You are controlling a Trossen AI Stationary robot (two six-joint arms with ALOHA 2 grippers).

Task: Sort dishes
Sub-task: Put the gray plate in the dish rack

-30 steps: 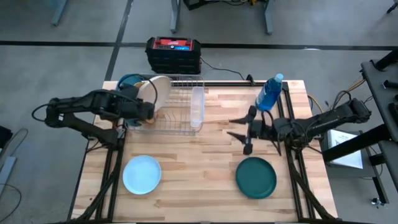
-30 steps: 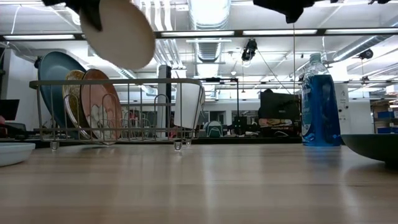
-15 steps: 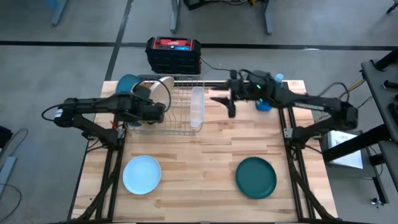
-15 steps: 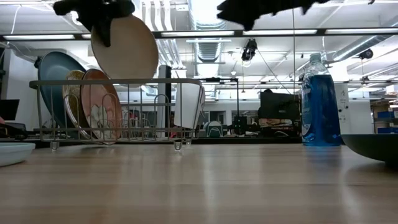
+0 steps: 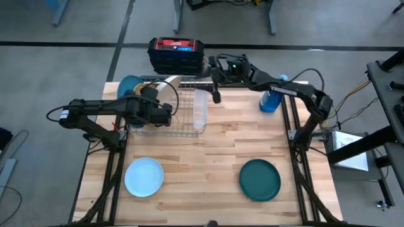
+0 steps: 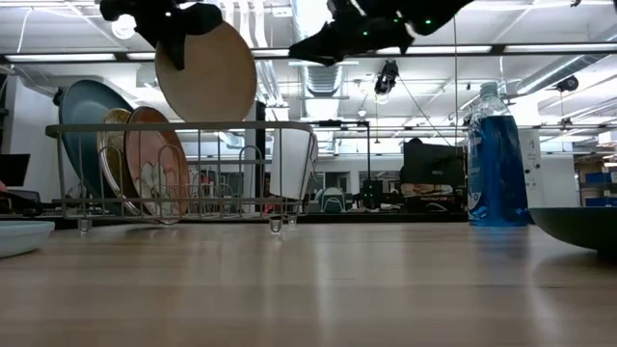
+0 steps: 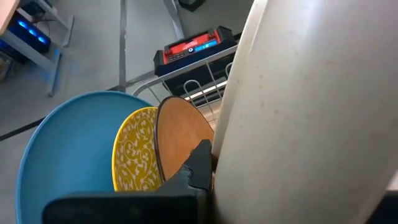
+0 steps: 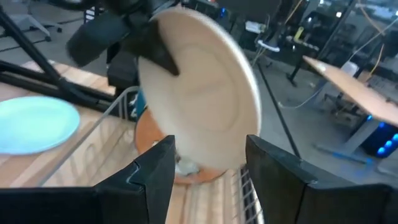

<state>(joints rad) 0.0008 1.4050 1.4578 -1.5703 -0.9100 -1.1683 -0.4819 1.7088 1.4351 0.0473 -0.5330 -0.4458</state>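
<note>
I see a wooden counter (image 5: 202,164); on it a wire rack (image 5: 180,116) at the back, blue bottle (image 5: 270,101), pale blue plate (image 5: 144,176), teal-green plate (image 5: 259,180) in front.

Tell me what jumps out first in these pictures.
The beige plate held in the air above the rack by the left gripper. The right gripper, open, reaches toward it from the table's far edge. Pale blue plate and teal plate lie near the front.

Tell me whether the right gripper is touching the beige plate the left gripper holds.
Apart. In the right wrist view the open right gripper faces the beige plate, with rack visible between; the low view shows a gap too. The left gripper alone holds it.
</note>
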